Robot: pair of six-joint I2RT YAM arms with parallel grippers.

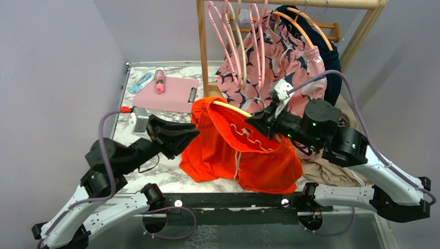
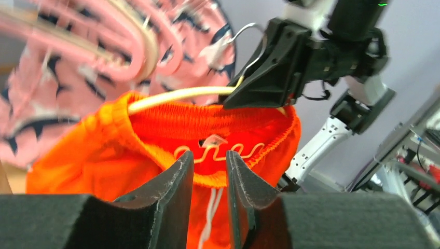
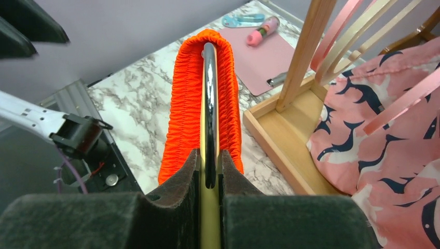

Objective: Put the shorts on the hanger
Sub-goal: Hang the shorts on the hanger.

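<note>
Jaws of the right gripper [image 3: 209, 158] pinch the hanger [image 2: 176, 95] at its hook, shorts [image 1: 223, 150] hung below them; the left gripper [image 2: 209, 158], slightly parted and empty, should probably next nip the waistband [image 2: 155, 116] ahead to seat it.

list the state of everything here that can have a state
shorts, waistband stretched over the hanger's arm, the rest hanging down
hanger, off the rack, held up in the air, one arm inside the waistband
right gripper, shut on the hanger near its hook
left gripper, jaws slightly apart, nothing between them, facing the shorts
shark-print shorts, hanging on the rack
</note>
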